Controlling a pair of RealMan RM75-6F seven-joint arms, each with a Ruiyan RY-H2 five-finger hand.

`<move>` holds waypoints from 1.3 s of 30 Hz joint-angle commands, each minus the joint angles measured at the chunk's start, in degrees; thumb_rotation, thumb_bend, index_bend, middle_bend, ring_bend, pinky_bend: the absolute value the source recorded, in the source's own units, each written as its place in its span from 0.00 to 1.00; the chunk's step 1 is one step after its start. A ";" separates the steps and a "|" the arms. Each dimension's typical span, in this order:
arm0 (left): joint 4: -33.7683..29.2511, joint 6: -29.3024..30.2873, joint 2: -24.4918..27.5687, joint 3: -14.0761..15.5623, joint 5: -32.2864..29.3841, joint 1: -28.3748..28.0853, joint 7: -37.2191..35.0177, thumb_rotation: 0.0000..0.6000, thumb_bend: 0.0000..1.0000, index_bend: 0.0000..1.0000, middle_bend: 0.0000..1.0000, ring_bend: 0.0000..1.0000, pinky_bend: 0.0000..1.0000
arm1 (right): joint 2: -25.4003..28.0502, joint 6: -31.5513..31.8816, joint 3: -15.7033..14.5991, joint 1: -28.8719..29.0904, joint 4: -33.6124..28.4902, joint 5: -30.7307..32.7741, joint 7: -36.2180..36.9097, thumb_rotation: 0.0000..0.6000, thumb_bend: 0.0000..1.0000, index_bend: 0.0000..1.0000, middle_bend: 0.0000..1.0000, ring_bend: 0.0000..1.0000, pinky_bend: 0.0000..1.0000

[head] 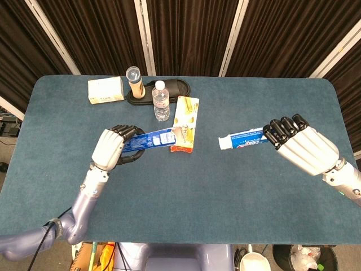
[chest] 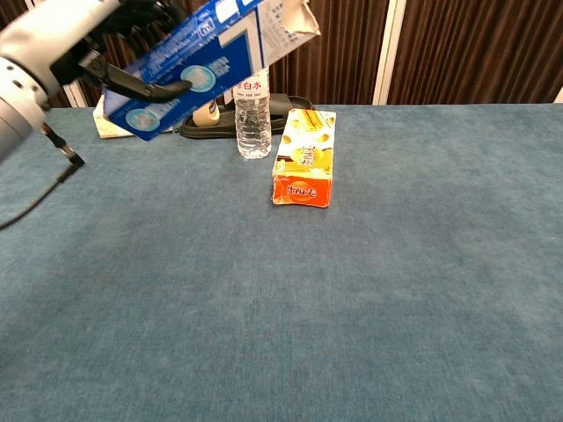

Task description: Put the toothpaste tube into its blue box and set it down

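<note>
While both robot hands hang above the counter (head: pixel 237 192), box and tube face each other.
Left robot hand (head: pixel 110 148) grips the blue toothpaste box (head: pixel 152 139), open flap toward 3 o'clock; right robot hand (head: pixel 299 145) grips the toothpaste tube (head: pixel 243 139), cap toward 9 o'clock.

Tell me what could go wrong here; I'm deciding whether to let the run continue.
The blue box in the left hand hangs to the left of the yellow snack box, with the water bottle close by; a low swing may knock them. The right hand holds the toothpaste tube by its tail, so the cap may wobble and miss the opening.
</note>
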 commanded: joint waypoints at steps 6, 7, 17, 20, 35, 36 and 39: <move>3.59 0.26 -4.80 -0.47 -0.60 -1.96 -2.03 1.00 0.37 0.40 0.55 0.50 0.53 | 0.20 -0.08 0.48 0.25 -0.03 0.92 -0.34 1.00 0.56 0.85 0.83 0.77 0.74; 3.54 0.03 -5.19 -0.54 -0.81 -2.18 -1.99 1.00 0.37 0.40 0.55 0.50 0.53 | 0.13 -0.09 0.56 0.28 -0.08 1.07 -0.46 1.00 0.56 0.85 0.83 0.77 0.74; 2.14 -2.38 -7.31 -2.03 -1.99 -5.03 -0.23 1.00 0.37 0.40 0.55 0.49 0.53 | -0.03 -1.08 0.97 0.91 -0.90 1.90 -1.52 1.00 0.56 0.85 0.83 0.77 0.74; 0.62 -3.68 -7.97 -3.01 -3.14 -6.17 1.04 1.00 0.37 0.40 0.55 0.49 0.53 | -0.18 -1.36 0.98 1.08 -0.79 2.06 -1.71 1.00 0.56 0.85 0.83 0.77 0.74; -4.62 -6.17 -8.54 -6.14 -7.96 -8.33 5.37 1.00 0.37 0.40 0.55 0.49 0.53 | -0.86 -0.37 0.67 0.81 -0.22 2.19 -1.76 1.00 0.56 0.85 0.83 0.77 0.74; -4.94 -6.43 -8.56 -6.37 -8.45 -8.47 5.60 1.00 0.37 0.40 0.55 0.49 0.53 | -0.82 -0.30 0.66 0.82 -0.23 2.13 -1.82 1.00 0.56 0.85 0.83 0.77 0.74; -5.64 -6.92 -8.62 -6.79 -9.36 -8.85 6.26 1.00 0.37 0.40 0.54 0.49 0.54 | -0.88 -0.22 0.52 0.86 -0.34 1.87 -1.95 1.00 0.56 0.85 0.83 0.77 0.74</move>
